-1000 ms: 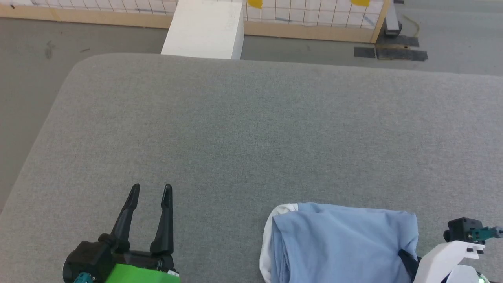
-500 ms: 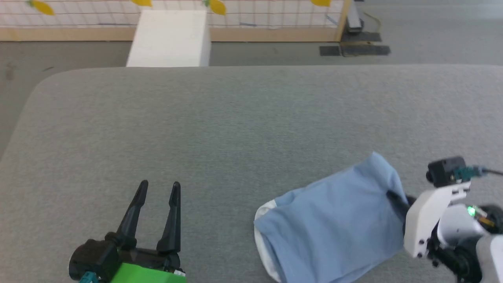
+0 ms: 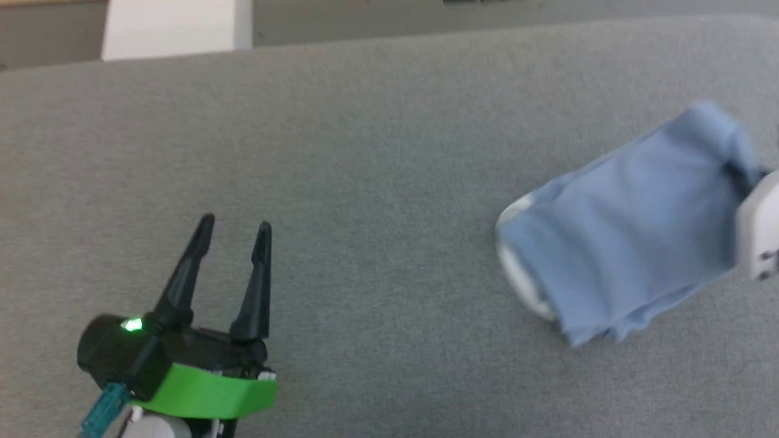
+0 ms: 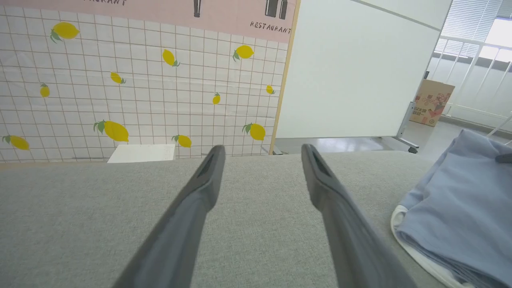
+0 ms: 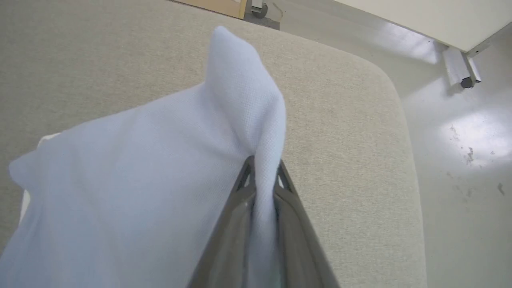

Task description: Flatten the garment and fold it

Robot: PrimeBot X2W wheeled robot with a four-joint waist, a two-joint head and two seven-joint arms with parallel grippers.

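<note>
Left gripper [image 3: 236,222]: fingers are spread wide with nothing between them, tips pointed out across the grey table [image 3: 389,152]; they are clear of the table. The shirt [image 3: 633,225] is located well off to the right of these fingers, no contact. In the left wrist view its nearest part is seen beyond the right-hand finger, apart from it. Right gripper [image 5: 264,162]: fingers are closed narrow on a fold of the shirt. A ridge of blue cloth is pinched between the two fingers, and a peak of fabric is stood up just past the tips. From the pinch, the bulk of the shirt is draped away to the left of the right fingers, bunched and rumpled, not laid flat. The end farthest from the pinch, where a white edge [image 3: 517,267] is exposed, is turned toward the left gripper and is seen low on the table. The head view is blurred here; the right fingers are mostly covered by cloth in it, and a white wrist housing [image 3: 758,231] is seen against the shirt's right end. Past the left fingertips, beyond the table's far edge, a white box [image 4: 141,153] and a lemon-print tiled wall [image 4: 120,100] are seen.
</note>
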